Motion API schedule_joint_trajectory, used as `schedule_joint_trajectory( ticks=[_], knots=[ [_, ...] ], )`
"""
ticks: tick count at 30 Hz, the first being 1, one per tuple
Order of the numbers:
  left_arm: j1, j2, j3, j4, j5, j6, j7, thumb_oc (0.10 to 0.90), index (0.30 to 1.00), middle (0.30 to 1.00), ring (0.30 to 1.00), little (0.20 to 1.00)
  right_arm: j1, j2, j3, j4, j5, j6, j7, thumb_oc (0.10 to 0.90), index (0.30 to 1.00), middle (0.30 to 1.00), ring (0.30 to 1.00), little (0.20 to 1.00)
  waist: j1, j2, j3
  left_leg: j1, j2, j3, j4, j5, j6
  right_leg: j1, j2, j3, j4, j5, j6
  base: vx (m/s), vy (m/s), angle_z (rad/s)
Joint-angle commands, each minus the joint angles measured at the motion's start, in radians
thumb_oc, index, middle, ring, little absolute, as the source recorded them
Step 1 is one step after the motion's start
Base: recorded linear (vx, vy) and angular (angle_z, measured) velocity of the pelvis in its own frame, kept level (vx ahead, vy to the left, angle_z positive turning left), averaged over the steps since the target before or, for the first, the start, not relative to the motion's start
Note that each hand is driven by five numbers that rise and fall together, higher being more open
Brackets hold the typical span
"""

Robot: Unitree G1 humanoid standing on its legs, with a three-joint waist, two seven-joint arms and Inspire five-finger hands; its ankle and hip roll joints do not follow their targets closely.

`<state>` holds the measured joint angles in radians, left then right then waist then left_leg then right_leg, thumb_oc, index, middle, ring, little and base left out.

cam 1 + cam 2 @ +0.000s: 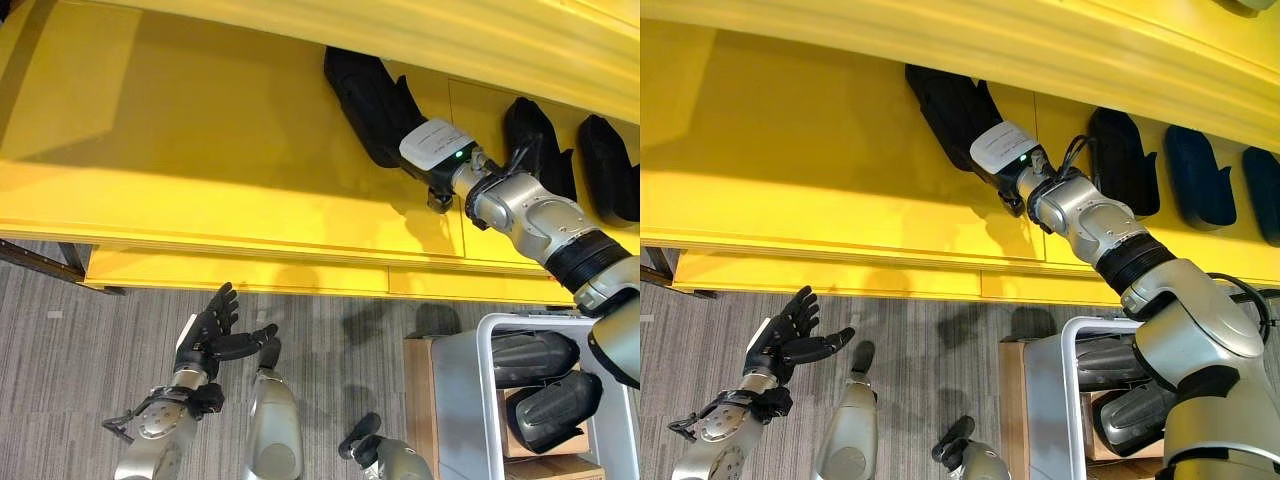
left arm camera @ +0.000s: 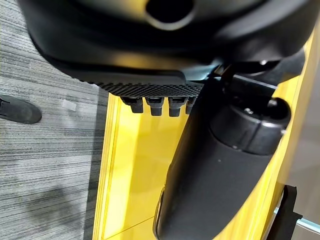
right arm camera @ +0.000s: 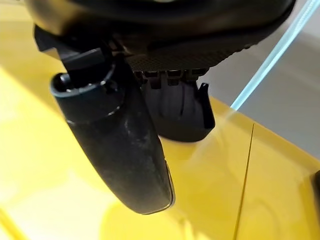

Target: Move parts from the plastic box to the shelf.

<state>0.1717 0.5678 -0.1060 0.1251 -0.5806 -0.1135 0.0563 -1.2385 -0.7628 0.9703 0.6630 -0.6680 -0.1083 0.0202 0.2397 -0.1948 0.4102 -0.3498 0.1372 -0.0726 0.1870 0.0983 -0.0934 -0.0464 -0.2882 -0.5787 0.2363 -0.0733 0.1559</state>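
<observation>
While the right arm reached deep onto the yellow shelf (image 1: pixel 230 150), the scene read as follows.
Right hand (image 1: pixel 975 125): lay over a black part (image 1: pixel 362 95) on the shelf board at about one o'clock in the head views; I could not tell whether its fingers gripped the part or had let go.
Risk at the hand: withdrawing with fingers caught on the part could drag it toward the shelf lip.
Neighbouring parts (image 1: pixel 1122 160): at three o'clock, near the forearm; a sideways swing could knock them.
Left hand (image 1: pixel 215 335): fingers spread, empty, at seven o'clock.
Plastic box (image 1: pixel 470 400): at five o'clock, with more dark parts (image 1: pixel 535 358) inside.
</observation>
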Motion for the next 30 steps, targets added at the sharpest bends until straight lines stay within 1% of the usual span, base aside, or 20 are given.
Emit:
schedule_joint_trajectory(
  ticks=[1, 5, 10, 11, 12, 14, 18, 23, 30],
  knots=[
    [0.008, 0.030, 0.038, -0.117, 0.033, -0.084, -0.025, 0.900, 1.000, 1.000, 1.000, 1.000, -0.180, -0.076, 0.017, 0.028, -0.056, 0.033, -0.036, 0.900, 1.000, 1.000, 1.000, 1.000, 0.001, -0.003, -0.033, 0.065, 0.049, 0.042, 0.032, -0.133, 0.012, -0.065, -0.040, 0.078, 0.036, 0.117, 0.025, 0.00, 0.000, 0.00],
    [0.012, 0.029, 0.041, -0.121, 0.030, -0.090, -0.024, 0.900, 1.000, 1.000, 1.000, 1.000, -0.182, -0.063, 0.014, 0.084, -0.059, 0.043, -0.045, 0.900, 1.000, 1.000, 1.000, 1.000, 0.008, 0.003, -0.027, 0.058, 0.047, 0.038, 0.032, -0.130, 0.012, -0.067, -0.041, 0.074, 0.035, 0.116, 0.023, 0.00, 0.000, 0.00],
    [0.019, 0.028, 0.047, -0.127, 0.019, -0.097, -0.024, 0.900, 1.000, 1.000, 1.000, 1.000, -0.195, -0.051, 0.022, 0.140, -0.059, 0.047, -0.053, 0.900, 1.000, 1.000, 1.000, 1.000, 0.019, 0.020, -0.015, 0.045, 0.044, 0.035, 0.034, -0.127, 0.012, -0.080, -0.046, 0.071, 0.046, 0.110, 0.019, 0.01, -0.004, 0.00],
    [0.019, 0.027, 0.048, -0.126, 0.018, -0.096, -0.024, 0.900, 1.000, 1.000, 1.000, 1.000, -0.195, -0.051, 0.022, 0.139, -0.059, 0.047, -0.053, 0.900, 1.000, 1.000, 1.000, 1.000, 0.018, 0.021, -0.019, 0.055, 0.049, 0.029, 0.032, -0.147, 0.005, -0.075, -0.040, 0.082, 0.051, 0.095, 0.031, 0.05, -0.018, 0.00],
    [0.021, 0.030, 0.050, -0.128, 0.015, -0.100, -0.024, 0.900, 1.000, 1.000, 1.000, 1.000, -0.199, -0.048, 0.022, 0.161, -0.058, 0.052, -0.059, 0.900, 1.000, 1.000, 1.000, 1.000, 0.024, 0.030, -0.013, 0.048, 0.046, 0.028, 0.036, -0.144, 0.005, -0.079, -0.041, 0.081, 0.055, 0.093, 0.030, 0.05, -0.022, 0.00],
    [0.023, 0.029, 0.050, -0.129, 0.014, -0.100, -0.025, 0.900, 1.000, 1.000, 1.000, 1.000, -0.201, -0.047, 0.022, 0.171, -0.056, 0.053, -0.061, 0.900, 1.000, 1.000, 1.000, 1.000, 0.026, 0.034, -0.010, 0.046, 0.047, 0.029, 0.039, -0.146, 0.004, -0.081, -0.041, 0.081, 0.058, 0.091, 0.030, 0.00, 0.000, 0.00],
    [0.026, 0.036, 0.042, -0.127, 0.003, -0.104, -0.030, 0.900, 1.000, 1.000, 1.000, 1.000, -0.229, -0.042, 0.025, 0.232, -0.047, 0.062, -0.084, 0.900, 1.000, 1.000, 1.000, 1.000, 0.038, 0.054, 0.006, 0.020, 0.041, 0.021, 0.061, -0.146, 0.006, -0.103, -0.047, 0.077, 0.082, 0.087, 0.028, -0.03, -0.005, 0.00],
    [0.026, 0.036, 0.043, -0.124, -0.012, -0.111, -0.028, 0.900, 1.000, 1.000, 1.000, 1.000, -0.266, -0.049, 0.022, 0.238, -0.032, 0.071, -0.101, 0.900, 1.000, 1.000, 1.000, 1.000, 0.040, 0.069, 0.014, -0.003, 0.036, 0.017, 0.082, -0.146, 0.006, -0.126, -0.055, 0.077, 0.109, 0.078, 0.027, 0.00, 0.000, 0.00],
    [0.016, 0.034, 0.038, -0.114, -0.021, -0.114, -0.020, 0.900, 1.000, 1.000, 1.000, 1.000, -0.283, -0.040, 0.018, 0.226, -0.018, 0.074, -0.107, 0.900, 1.000, 1.000, 1.000, 1.000, 0.038, 0.080, 0.021, -0.028, 0.032, 0.014, 0.120, -0.160, 0.007, -0.147, -0.063, 0.085, 0.144, 0.063, 0.024, -0.01, 0.002, 0.02]
  ],
)
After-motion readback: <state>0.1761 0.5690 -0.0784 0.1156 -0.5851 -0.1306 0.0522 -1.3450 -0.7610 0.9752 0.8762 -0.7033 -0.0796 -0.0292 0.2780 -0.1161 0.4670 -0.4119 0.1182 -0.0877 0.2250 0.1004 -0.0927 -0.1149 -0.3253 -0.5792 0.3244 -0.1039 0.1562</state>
